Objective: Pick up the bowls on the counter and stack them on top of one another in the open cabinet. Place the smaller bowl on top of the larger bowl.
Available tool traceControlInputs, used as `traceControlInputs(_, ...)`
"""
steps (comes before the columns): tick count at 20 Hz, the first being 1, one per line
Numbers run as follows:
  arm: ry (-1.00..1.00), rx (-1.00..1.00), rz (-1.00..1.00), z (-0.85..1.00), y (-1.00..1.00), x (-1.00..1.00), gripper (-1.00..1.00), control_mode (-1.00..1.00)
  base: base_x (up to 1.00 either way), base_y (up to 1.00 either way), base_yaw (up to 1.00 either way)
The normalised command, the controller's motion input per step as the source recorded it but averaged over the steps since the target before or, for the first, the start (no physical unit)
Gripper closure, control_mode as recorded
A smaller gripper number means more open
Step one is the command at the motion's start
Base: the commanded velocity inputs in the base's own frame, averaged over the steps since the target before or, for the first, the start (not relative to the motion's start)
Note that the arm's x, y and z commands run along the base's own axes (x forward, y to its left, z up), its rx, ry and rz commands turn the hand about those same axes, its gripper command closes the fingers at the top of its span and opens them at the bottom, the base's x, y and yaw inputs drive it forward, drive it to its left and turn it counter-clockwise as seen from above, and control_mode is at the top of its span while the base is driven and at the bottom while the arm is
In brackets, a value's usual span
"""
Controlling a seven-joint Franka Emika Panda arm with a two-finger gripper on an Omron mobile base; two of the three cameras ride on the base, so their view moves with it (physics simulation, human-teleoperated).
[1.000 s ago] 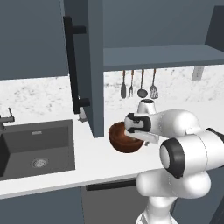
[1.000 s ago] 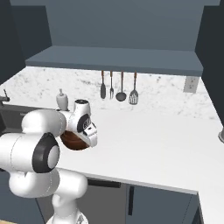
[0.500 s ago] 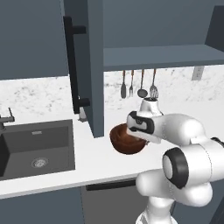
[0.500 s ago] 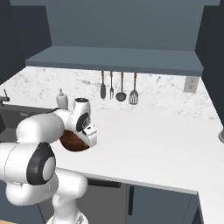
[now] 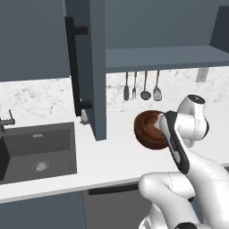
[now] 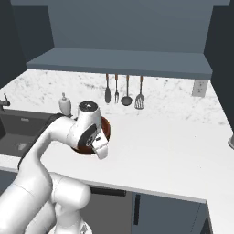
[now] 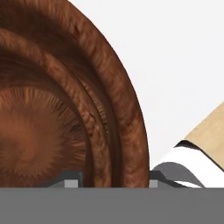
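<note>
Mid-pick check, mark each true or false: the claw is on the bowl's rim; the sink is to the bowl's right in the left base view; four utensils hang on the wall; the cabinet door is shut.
1. The claw has the bowl by its rim. True: in the hand view one tip sits on each side of the rim wall.
2. The sink is to the bowl's right in the left base view. False: it is to the bowl's left, beyond the door.
3. Four utensils hang on the wall. True.
4. The cabinet door is shut. False: it stands swung out over the counter.
</note>
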Motion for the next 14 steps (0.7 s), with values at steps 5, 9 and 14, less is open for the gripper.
traceControlInputs(5, -0.48, 0.14, -0.11, 1.0, -0.43, -0.95, 1.0, -1.0, 0.0, 0.0, 0.0)
traceControlInputs(9, -0.33, 0.13, -0.02, 1.0, -0.26, -0.83, 1.0, -1.0, 0.0, 0.0, 0.0)
traceControlInputs(14, -0.21, 0.08, -0.03, 1.0, -0.07, -0.5, 1.0, -1.0, 0.0, 0.0, 0.0)
